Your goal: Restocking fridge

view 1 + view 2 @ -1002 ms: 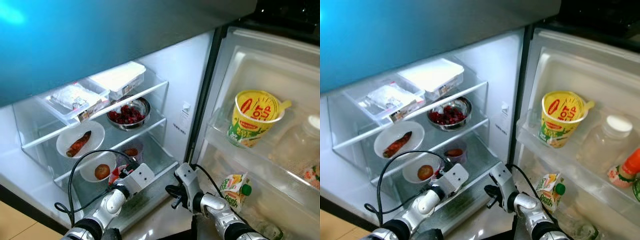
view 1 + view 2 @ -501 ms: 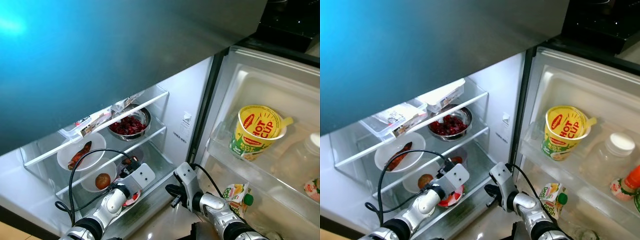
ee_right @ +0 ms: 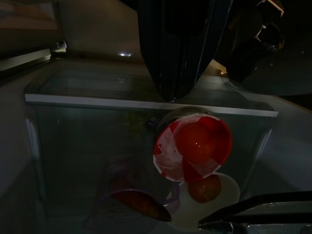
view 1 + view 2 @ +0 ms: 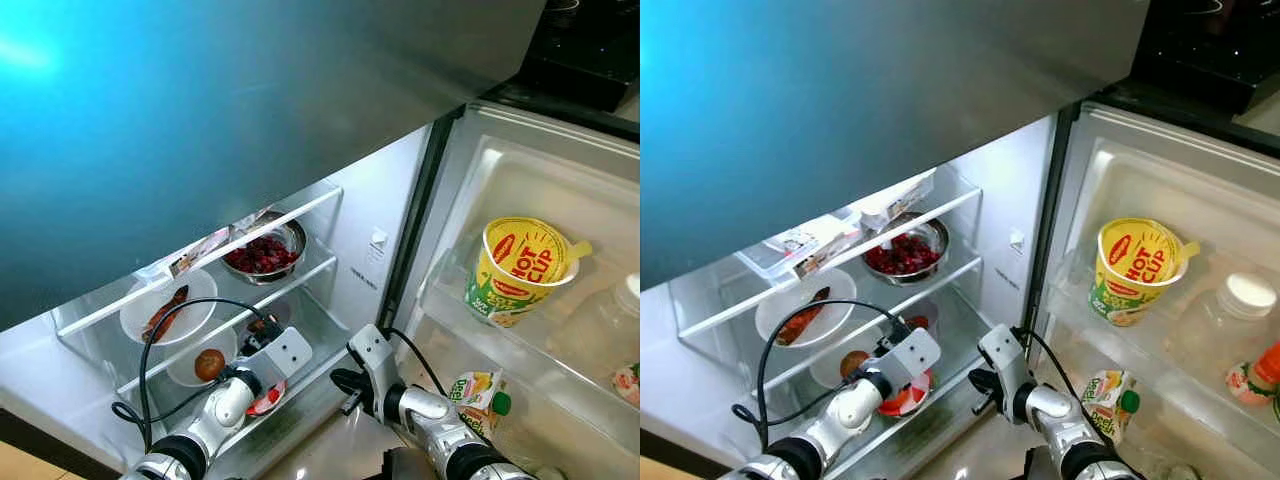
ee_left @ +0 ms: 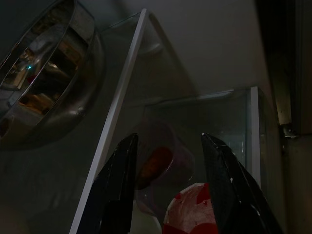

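Note:
My left gripper (image 5: 169, 146) reaches into the fridge's lower shelf space, open at a red-and-white cup (image 4: 265, 398). The right wrist view shows that cup (image 3: 192, 146) from above. Just beyond the fingers stands a small purple cup (image 5: 161, 165) with something red in it. A white bowl (image 4: 208, 362) holding a brown round item sits to the left. My right gripper (image 4: 342, 385) hovers shut at the fridge's front edge, right of the cup and touching nothing.
On the middle shelf are a steel bowl of red berries (image 4: 262, 255) and a plate with a sausage-like item (image 4: 168, 312). Packaged trays (image 4: 805, 245) lie above. The open door rack holds a yellow Hot Cup (image 4: 522, 270), a bottle (image 4: 1230, 320) and a juice carton (image 4: 478, 392).
The head view has shifted, so the blue door above now hides more of the top shelf. My left gripper has barely moved. The right arm has barely moved.

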Motion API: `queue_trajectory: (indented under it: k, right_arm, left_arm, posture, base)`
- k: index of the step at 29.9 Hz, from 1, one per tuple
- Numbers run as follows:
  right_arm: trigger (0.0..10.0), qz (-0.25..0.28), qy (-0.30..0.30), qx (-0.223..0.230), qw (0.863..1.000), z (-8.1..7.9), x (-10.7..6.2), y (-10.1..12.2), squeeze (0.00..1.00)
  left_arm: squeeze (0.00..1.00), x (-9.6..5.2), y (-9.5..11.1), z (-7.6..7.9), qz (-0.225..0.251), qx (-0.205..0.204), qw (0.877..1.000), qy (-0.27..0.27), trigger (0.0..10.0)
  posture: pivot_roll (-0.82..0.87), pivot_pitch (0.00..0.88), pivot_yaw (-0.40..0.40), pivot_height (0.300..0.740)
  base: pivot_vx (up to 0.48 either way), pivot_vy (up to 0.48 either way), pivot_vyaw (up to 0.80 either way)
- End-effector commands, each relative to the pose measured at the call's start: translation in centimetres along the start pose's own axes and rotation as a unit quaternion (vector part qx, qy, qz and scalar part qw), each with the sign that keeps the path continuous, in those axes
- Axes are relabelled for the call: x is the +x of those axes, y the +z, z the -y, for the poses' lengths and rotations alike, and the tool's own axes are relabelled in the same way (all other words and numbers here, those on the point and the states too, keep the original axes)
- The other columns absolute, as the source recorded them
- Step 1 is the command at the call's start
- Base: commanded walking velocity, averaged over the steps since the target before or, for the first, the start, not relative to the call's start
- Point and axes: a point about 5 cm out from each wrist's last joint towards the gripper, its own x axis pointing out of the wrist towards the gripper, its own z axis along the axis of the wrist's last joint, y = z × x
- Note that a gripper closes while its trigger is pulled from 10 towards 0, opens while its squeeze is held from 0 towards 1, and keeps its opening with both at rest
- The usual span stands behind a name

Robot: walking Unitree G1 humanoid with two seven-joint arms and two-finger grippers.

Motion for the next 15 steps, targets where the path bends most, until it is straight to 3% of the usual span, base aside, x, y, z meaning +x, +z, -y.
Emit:
queue_trajectory:
  k: [1, 10, 15]
  right_arm:
    - [10.0, -0.006, 0.001, 0.010, 1.000, -0.19, 0.01, -0.38, 0.00]
    - [10.0, -0.006, -0.001, 0.009, 1.000, -0.09, 0.01, -0.29, 0.00]
    - [10.0, -0.007, -0.001, 0.009, 1.000, -0.08, 0.01, -0.31, 0.00]
  left_arm:
    - [0.00, 0.03, 0.03, 0.35, -0.001, -0.002, 1.000, -0.004, 10.0]
    - [0.00, 0.09, 0.13, 0.41, -0.001, -0.009, 1.000, -0.001, 10.0]
    - [0.00, 0.21, -0.11, 0.27, -0.018, -0.010, 1.000, 0.011, 10.0]
  posture:
    - [-0.02, 0.000, 0.029, 0.604]
    - [-0.02, 0.000, 0.029, 0.604]
    - [-0.02, 0.000, 0.028, 0.604]
  base:
    - [0.000, 0.000, 0.00]
    - [0.000, 0.000, 0.00]
    - [-0.388, 0.000, 0.00]
